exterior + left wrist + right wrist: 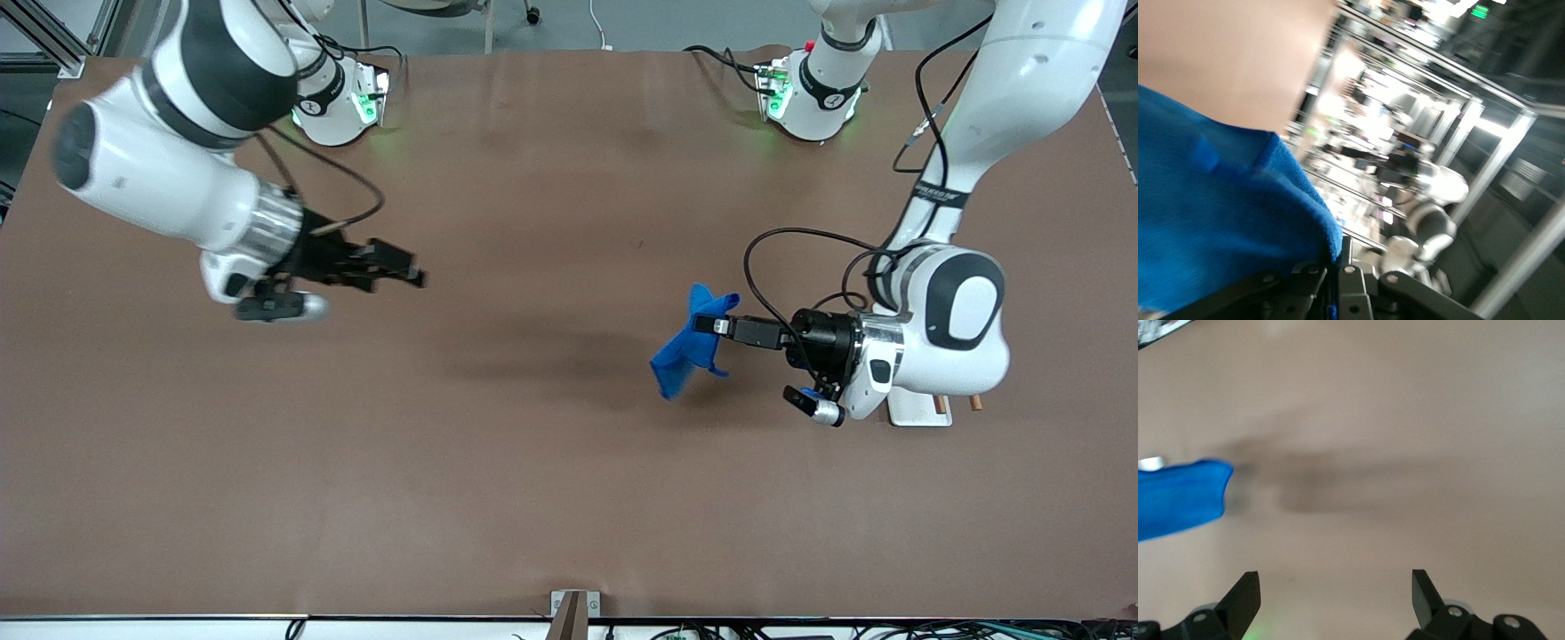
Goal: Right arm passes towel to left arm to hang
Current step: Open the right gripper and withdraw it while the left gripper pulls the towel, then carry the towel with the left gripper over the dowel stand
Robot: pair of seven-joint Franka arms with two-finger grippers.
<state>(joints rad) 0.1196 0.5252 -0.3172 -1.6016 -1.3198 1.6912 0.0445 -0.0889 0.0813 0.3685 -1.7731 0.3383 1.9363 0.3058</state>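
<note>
Already the towel [689,348] hangs off the table from the left gripper [717,325], pinched by an upper edge so its bulk droops below the fingers, probably ready for draping on the white rack [917,407] (mostly hidden under the left arm). Well apart from the towel, toward the right arm's end, the right gripper [411,269] hovers with fingers spread, empty

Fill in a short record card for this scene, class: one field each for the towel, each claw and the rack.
towel: blue towel, hanging from the left claw, above the table
left claw: left claw shut on the towel's upper edge
right claw: right claw open, holding nothing, over the right arm's end of the table
rack: white tray with wooden rods, mostly hidden under the left arm
</note>
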